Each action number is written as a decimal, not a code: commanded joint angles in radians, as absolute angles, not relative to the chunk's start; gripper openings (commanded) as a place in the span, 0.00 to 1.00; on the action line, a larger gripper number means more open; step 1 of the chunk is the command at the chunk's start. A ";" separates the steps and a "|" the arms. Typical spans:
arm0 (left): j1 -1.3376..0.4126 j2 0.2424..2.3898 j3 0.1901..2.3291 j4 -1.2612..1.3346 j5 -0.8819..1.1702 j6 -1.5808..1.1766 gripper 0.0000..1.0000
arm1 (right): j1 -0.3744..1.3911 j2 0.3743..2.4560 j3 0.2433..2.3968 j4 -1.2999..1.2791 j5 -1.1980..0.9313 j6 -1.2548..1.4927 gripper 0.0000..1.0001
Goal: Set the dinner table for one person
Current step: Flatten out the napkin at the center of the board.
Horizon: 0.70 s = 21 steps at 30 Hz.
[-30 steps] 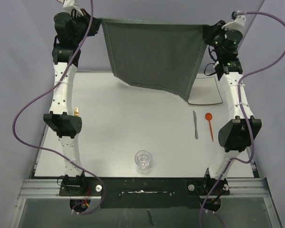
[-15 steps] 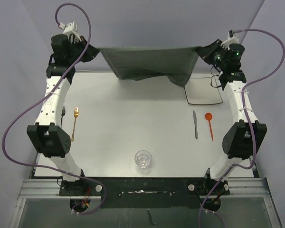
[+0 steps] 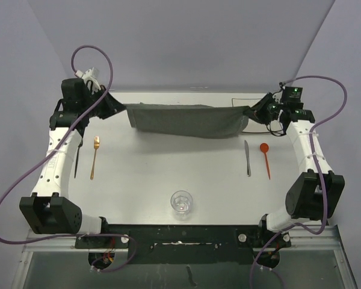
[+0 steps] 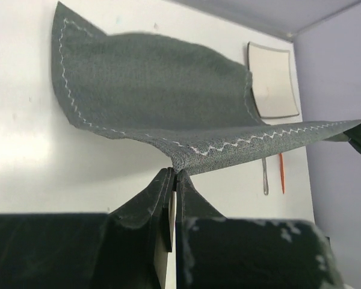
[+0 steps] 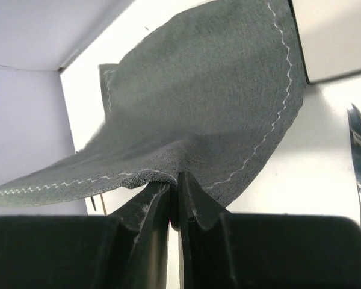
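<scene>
Reaching forward well above the table, left tool and right tool, pinching placemat corners

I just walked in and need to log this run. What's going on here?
Two robot arms are setting a dinner table. The left gripper and right gripper each have jaws shut on a corner of the dark grey placemat, holding it stretched between them, well above the far part of the white table. It is not yet laid flat. A knife, orange spoon and glass lie nearer, untouched.
</scene>
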State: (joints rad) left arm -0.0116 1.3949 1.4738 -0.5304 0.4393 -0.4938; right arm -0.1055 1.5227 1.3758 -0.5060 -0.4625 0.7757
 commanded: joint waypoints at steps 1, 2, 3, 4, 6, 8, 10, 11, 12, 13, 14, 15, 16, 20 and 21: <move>0.053 1.353 1.453 -0.691 0.331 -0.500 0.00 | -0.163 1.519 1.428 -0.707 -0.296 0.699 0.00; 0.049 1.351 1.440 -0.719 0.332 -0.498 0.00 | -0.158 1.533 1.431 -0.759 -0.297 0.683 0.00; 0.044 1.348 1.433 -0.742 0.334 -0.496 0.00 | -0.155 1.551 1.429 -0.782 -0.297 0.672 0.00; 0.039 1.344 1.416 -0.764 0.335 -0.493 0.00 | -0.148 1.564 1.421 -0.817 -0.297 0.663 0.00; 0.026 1.343 1.397 -0.806 0.336 -0.492 0.00 | -0.134 1.578 1.377 -0.832 -0.301 0.652 0.00; 0.010 1.344 1.376 -0.835 0.336 -0.490 0.00 | -0.100 1.569 1.314 -0.827 -0.291 0.649 0.00; -0.004 1.352 1.359 -0.865 0.327 -0.489 0.00 | -0.059 1.557 1.272 -0.821 -0.266 0.647 0.00; -0.014 1.358 1.353 -0.886 0.314 -0.486 0.00 | -0.040 1.551 1.256 -0.822 -0.254 0.647 0.00; -0.023 1.367 1.348 -0.901 0.303 -0.483 0.00 | -0.020 1.549 1.243 -0.821 -0.246 0.647 0.00; -0.031 1.376 1.343 -0.914 0.289 -0.480 0.00 | -0.001 1.549 1.234 -0.822 -0.238 0.647 0.00; -0.038 1.386 1.337 -0.926 0.282 -0.480 0.00 | 0.014 1.552 1.227 -0.827 -0.232 0.647 0.00; -0.043 1.397 1.332 -0.935 0.277 -0.479 0.00 | 0.030 1.556 1.223 -0.831 -0.221 0.647 0.00; -0.046 1.404 1.326 -0.942 0.276 -0.479 0.00 | 0.045 1.561 1.218 -0.838 -0.206 0.646 0.00; -0.062 1.410 1.294 -0.940 0.269 -0.480 0.00 | 0.073 1.571 1.187 -0.853 -0.171 0.649 0.01; -0.065 1.407 1.290 -0.939 0.268 -0.481 0.00 | 0.074 1.571 1.179 -0.854 -0.165 0.651 0.02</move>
State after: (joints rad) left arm -0.0528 1.4014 1.2999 -0.9337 0.3031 -0.4934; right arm 0.0662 1.5673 1.2007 -0.8455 -0.2379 0.6590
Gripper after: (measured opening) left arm 0.014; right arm 0.082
